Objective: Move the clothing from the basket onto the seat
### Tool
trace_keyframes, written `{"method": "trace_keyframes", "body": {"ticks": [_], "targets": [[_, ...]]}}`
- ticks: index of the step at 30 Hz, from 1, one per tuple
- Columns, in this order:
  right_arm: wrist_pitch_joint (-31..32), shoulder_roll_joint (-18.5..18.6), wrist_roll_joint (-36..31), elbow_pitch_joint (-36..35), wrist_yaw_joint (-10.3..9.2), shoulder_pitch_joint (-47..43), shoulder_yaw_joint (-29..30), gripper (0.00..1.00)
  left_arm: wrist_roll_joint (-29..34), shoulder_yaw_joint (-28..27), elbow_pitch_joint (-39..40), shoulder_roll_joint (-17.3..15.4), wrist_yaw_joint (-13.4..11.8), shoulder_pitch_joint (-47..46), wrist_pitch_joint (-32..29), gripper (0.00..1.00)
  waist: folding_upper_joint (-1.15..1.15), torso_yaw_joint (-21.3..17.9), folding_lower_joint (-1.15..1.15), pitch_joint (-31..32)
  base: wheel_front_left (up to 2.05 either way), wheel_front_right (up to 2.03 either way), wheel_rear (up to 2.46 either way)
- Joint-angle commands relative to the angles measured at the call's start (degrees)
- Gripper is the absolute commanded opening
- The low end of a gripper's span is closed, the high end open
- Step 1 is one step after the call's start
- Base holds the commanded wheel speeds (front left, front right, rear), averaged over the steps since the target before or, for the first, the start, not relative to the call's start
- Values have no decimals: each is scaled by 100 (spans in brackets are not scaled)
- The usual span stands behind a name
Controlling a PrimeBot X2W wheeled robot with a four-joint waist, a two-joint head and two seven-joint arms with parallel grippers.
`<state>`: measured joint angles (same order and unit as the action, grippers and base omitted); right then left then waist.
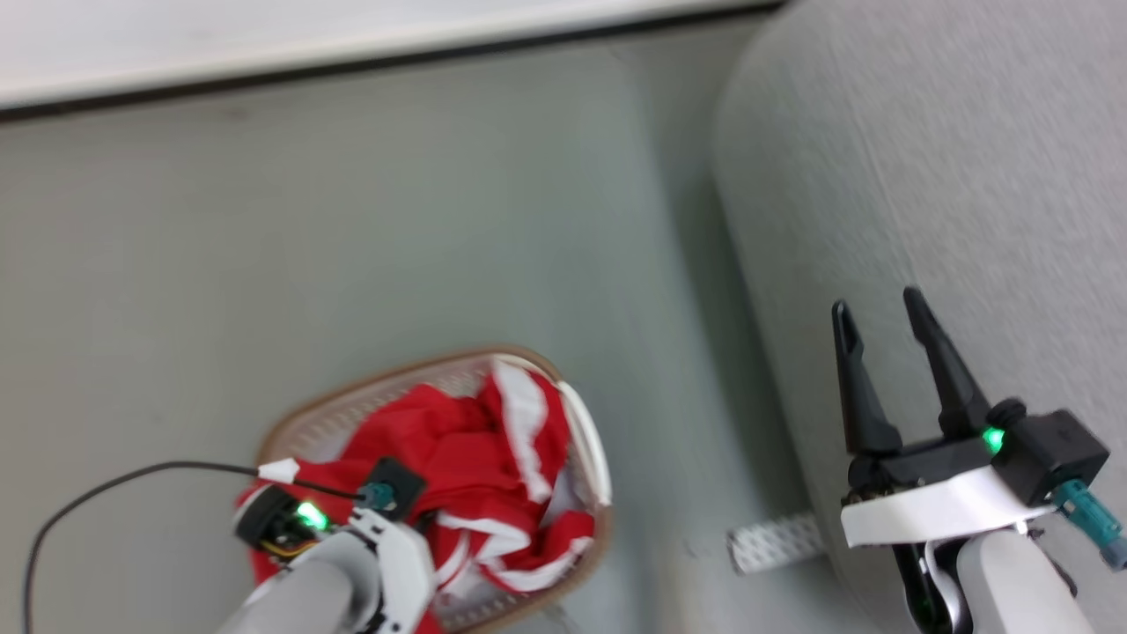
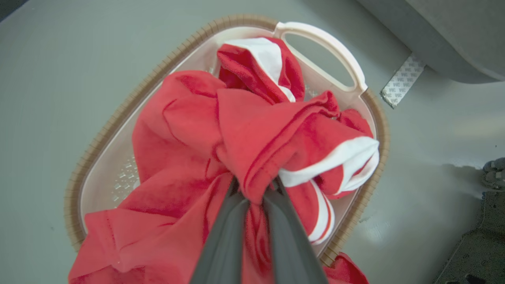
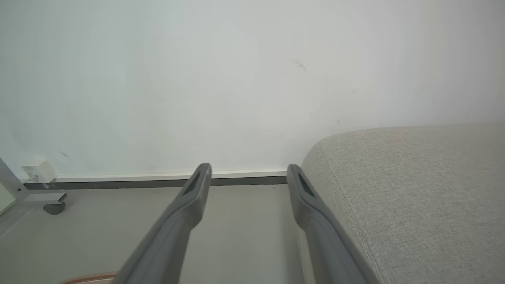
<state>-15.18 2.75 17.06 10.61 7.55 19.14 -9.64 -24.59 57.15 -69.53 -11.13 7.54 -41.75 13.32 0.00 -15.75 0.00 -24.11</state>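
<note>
While the clothing [image 2: 185, 130] lies heaped in the basket [image 2: 130, 98], the jaws of the left gripper [image 2: 256, 188] pinch a raised fold of it.
Soft, light, limp: likely to drape and trail when lifted. Bunched fold looks a sound hold. Jaws of the right gripper [image 1: 876, 302] spread, empty, near the seat [image 1: 924, 176].

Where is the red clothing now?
The clothing sits lower left in the head view, in the basket left of the seat, pinched by the left gripper.

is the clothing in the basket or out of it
In, mostly: the clothing lies bunched in the basket, a corner hanging over its rim, the left gripper shut on a fold.
</note>
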Motion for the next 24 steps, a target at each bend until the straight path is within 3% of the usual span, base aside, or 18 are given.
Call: {"method": "trace_keyframes", "body": {"ticks": [1,9,24], "targets": [[5,24,-55,40,-12,-103,13,100,-69,7,75,31,-10,75,88,0,0,497,0,512,0,0,0],[4,23,-184,292,-12,-347,7,100,-408,-97,914,163,-9,160,190,0,0,1129,0,1185,0,0,0],[5,23,-230,474,-12,-827,-30,100,-221,-1229,3328,61,-207,595,188,0,0,1873,0,2091,0,0,0]]}}
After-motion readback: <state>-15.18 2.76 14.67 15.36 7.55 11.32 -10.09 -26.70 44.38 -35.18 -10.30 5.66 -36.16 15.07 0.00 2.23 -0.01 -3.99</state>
